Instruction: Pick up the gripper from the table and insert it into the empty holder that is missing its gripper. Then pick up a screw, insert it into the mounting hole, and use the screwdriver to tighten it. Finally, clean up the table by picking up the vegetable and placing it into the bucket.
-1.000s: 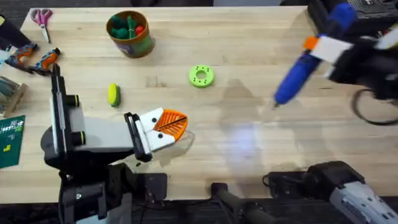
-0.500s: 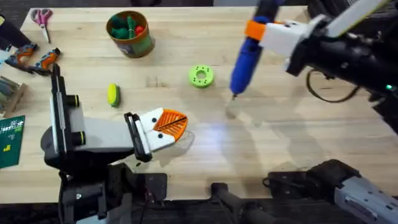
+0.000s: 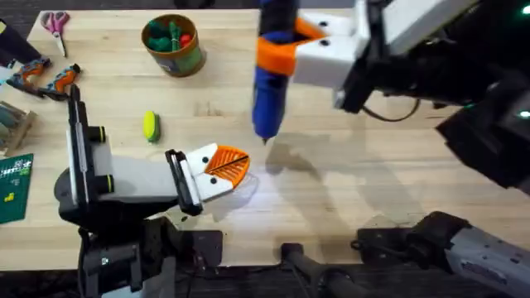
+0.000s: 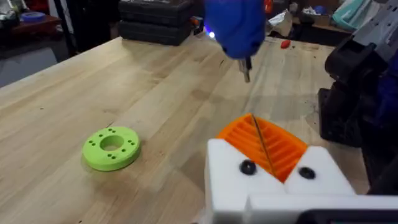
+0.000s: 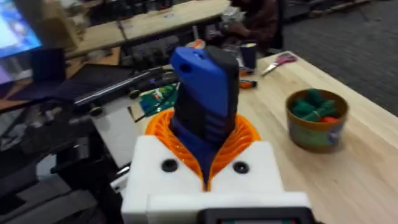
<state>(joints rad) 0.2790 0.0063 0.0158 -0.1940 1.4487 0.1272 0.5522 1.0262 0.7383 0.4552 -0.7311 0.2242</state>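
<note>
Right pincer [image 3: 286, 50] clamped on screwdriver [image 3: 269, 91], bit above left pincer [image 3: 225, 165], together; vegetable [image 3: 150, 126] on desk [image 3: 373, 182], outside bucket [image 3: 172, 45].

The blue screwdriver [image 3: 269, 79] hung over the middle of the table, upright with its thin metal bit pointing down, clamped between orange ribbed pads [image 5: 239, 140]. The small yellow-green vegetable [image 3: 150, 126] lay on the wood, well apart from it on the left side. The round olive-green bucket [image 3: 173, 45] with its orange-yellow band stood upright near the far edge, holding green and red pieces.
</note>
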